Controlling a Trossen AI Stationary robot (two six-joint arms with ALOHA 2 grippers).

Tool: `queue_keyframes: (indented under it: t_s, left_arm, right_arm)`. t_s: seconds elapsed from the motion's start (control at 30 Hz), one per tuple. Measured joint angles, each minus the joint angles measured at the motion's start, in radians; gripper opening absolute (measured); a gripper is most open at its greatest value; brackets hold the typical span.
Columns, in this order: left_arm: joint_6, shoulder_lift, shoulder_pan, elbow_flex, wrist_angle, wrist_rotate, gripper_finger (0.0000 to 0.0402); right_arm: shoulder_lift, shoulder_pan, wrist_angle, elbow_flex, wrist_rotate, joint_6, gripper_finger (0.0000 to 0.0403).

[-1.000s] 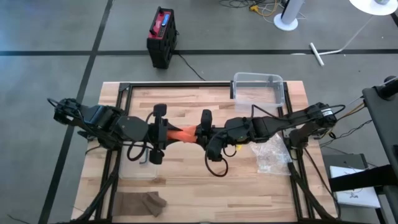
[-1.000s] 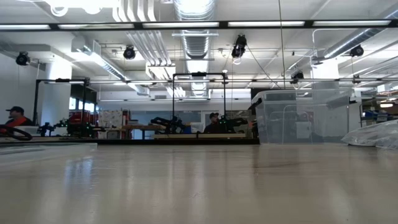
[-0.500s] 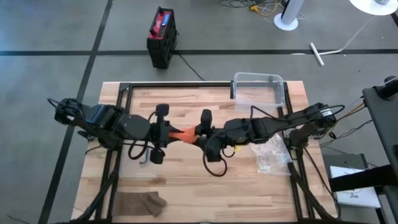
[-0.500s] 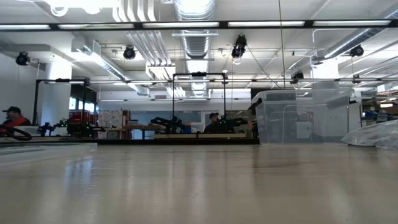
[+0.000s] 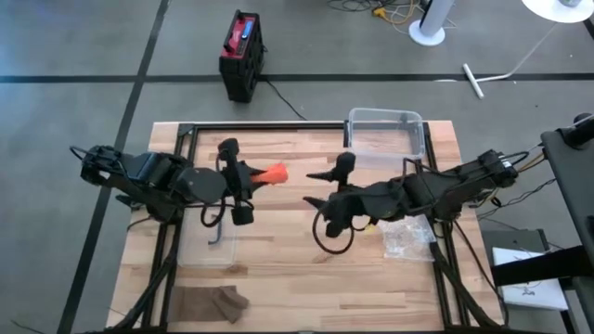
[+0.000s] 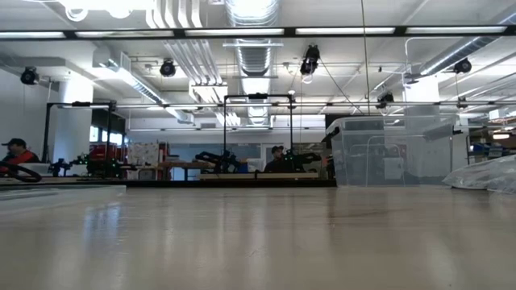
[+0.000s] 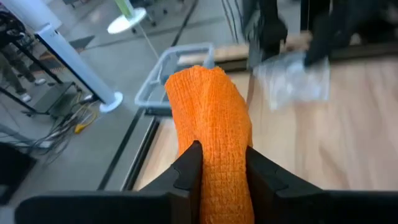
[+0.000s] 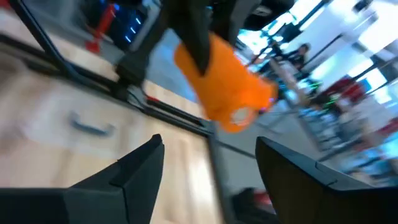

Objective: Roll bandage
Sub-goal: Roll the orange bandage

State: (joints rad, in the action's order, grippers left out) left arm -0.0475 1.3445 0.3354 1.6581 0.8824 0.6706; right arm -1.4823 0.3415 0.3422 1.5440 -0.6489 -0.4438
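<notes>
Bandage: I saw the orange bandage (image 5: 273, 173) held up off the wooden table (image 5: 278, 260), left of the clear plastic bin (image 5: 385, 130).
Left gripper: my left gripper (image 5: 249, 179) was pinched tight on the bandage, left of the bin; its fingers (image 7: 186, 168) squeezed the roll's waist.
Right gripper: my right gripper (image 5: 320, 175) had its fingers spread wide and held nothing, just below the bin, apart from the bandage.
Handling: I judged the bandage light and soft, a crinkled weave that gave under the fingers, grippy, not fragile.
Where to hold: I reckoned the free rounded end best for the right gripper, taken gently so the layers would not slip.
Other: a clear plastic bag (image 5: 406, 237) lay below the bin.
</notes>
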Motion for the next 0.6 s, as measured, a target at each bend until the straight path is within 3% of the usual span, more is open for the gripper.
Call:
queue_keyframes:
  t_s: [0.13, 0.37, 0.47, 0.6]
  left_arm:
    - [-0.022, 0.003, 0.000, -0.011, -0.070, -0.002, 0.0057]
    - [-0.063, 0.007, -0.017, -0.057, -0.159, 0.044, 0.0067]
    - [-0.080, 0.009, -0.040, -0.068, -0.156, 0.091, 0.0064]
    - [-0.104, 0.008, -0.080, -0.068, -0.174, 0.074, 0.0062]
  right_arm:
    - [-0.032, -0.012, -0.054, 0.000, 0.017, 0.060, 0.0219]
    - [-0.084, -0.018, -0.210, 0.004, -0.093, 0.069, 0.0163]
    - [-0.084, -0.019, -0.206, 0.004, -0.137, 0.082, 0.0131]
    - [-0.085, -0.029, -0.202, 0.004, -0.150, 0.055, 0.0076]
